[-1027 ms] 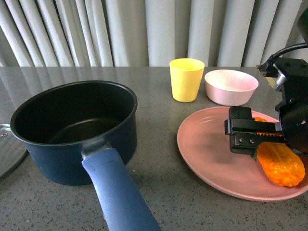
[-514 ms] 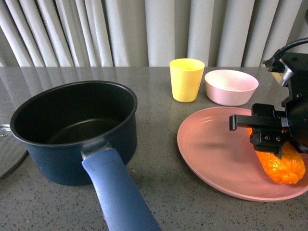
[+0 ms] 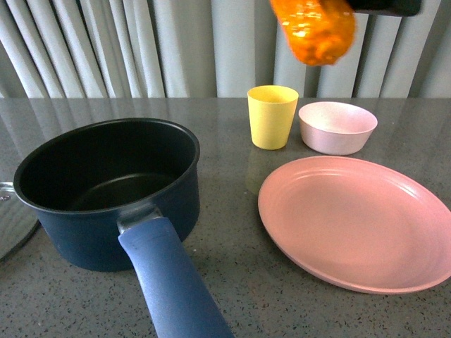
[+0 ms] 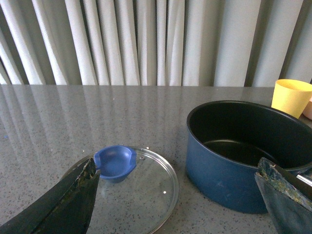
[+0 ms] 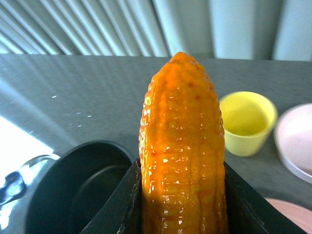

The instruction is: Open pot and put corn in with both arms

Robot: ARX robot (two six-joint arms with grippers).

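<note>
The navy pot [image 3: 106, 190] stands open at the left, black inside and holding nothing, with its blue handle [image 3: 169, 282] pointing toward me. Its glass lid [image 4: 141, 190] with the blue knob [image 4: 115, 162] lies flat on the table to the pot's left. My left gripper [image 4: 176, 165] is open and holds nothing, low over the lid's edge beside the pot [image 4: 243, 156]. My right gripper [image 5: 183, 195] is shut on the orange corn [image 5: 183, 141]. In the front view the corn [image 3: 313, 24] hangs high at the top edge, above the yellow cup.
A bare pink plate [image 3: 359, 222] lies at the right. A yellow cup [image 3: 273, 116] and a small pink bowl [image 3: 337, 127] stand behind it. Grey curtains close off the back of the dark speckled table [image 3: 232, 246].
My right gripper has lifted the corn off the pink plate, up and leftward to the top of the front view. The plate now lies bare. The pot has not moved.
</note>
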